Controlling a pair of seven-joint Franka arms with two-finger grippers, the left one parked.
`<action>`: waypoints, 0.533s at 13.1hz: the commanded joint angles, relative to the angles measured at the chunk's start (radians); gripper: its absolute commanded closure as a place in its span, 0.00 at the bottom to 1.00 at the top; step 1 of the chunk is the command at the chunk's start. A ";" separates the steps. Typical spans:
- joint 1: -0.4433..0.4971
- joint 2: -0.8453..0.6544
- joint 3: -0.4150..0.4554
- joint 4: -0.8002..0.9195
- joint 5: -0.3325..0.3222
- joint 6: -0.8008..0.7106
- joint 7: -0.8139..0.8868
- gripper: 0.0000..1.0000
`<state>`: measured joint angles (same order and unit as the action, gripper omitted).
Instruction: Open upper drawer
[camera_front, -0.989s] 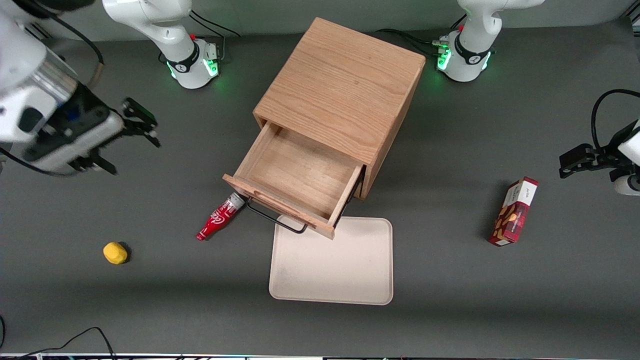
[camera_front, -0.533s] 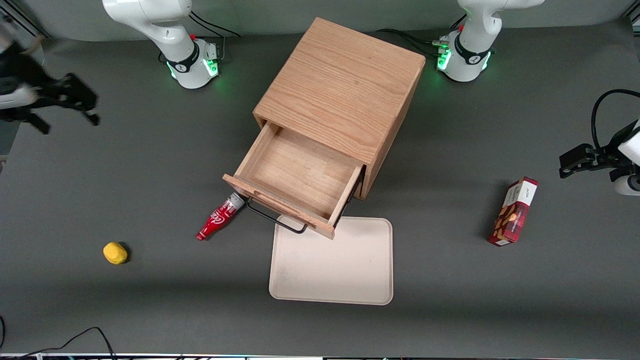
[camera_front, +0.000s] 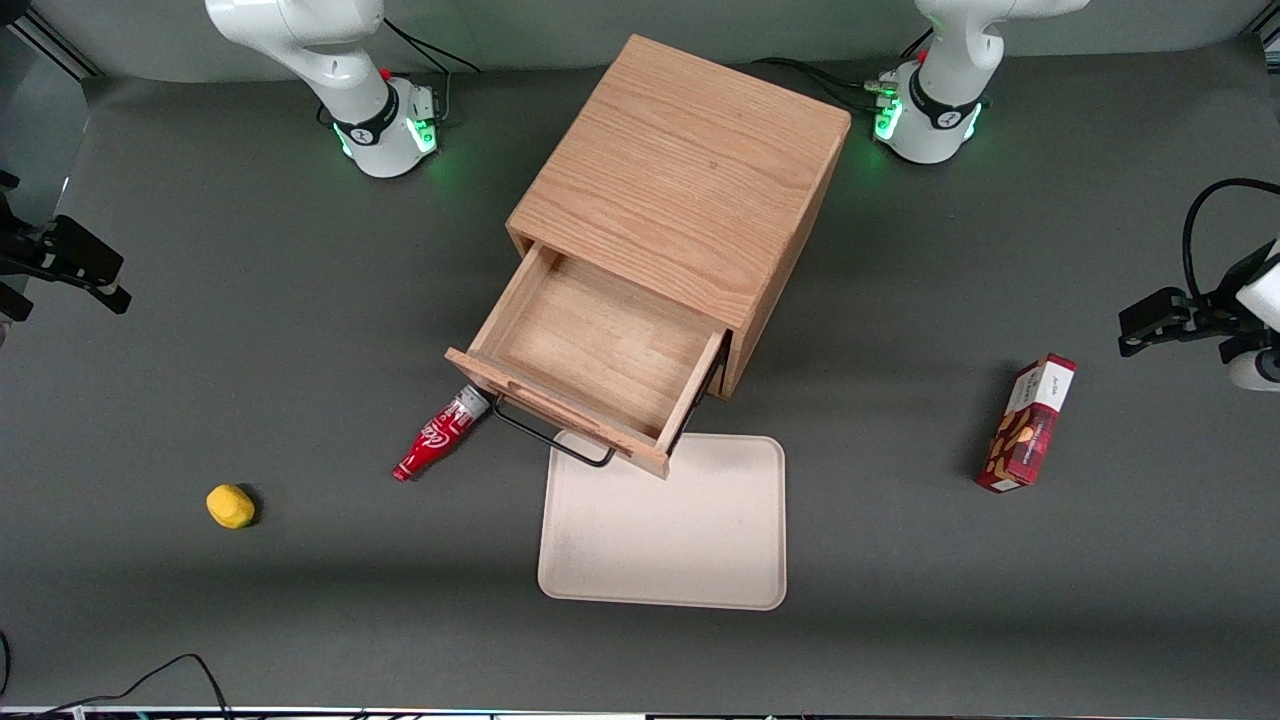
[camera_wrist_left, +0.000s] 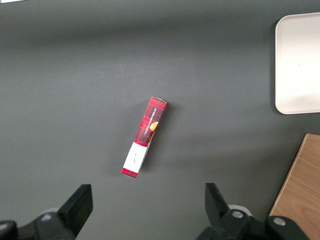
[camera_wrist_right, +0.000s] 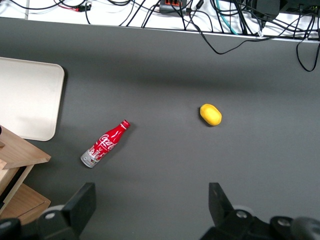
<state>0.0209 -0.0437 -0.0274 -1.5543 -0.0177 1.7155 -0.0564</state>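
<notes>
drawer (camera_front: 600, 350) pulled well out of the cabinet (camera_front: 680, 190), over the tray (camera_front: 700, 540) edge | our gripper (camera_wrist_right: 150, 212) spread, empty, off at nine o'clock, well apart | step: opening looks done | next: we just park
</notes>
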 joint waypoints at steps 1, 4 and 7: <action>-0.002 0.016 0.001 0.034 0.005 -0.034 0.021 0.00; -0.001 0.016 0.001 0.034 0.005 -0.056 0.015 0.00; 0.008 0.019 0.001 0.037 0.002 -0.056 0.015 0.00</action>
<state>0.0209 -0.0416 -0.0275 -1.5517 -0.0177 1.6845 -0.0545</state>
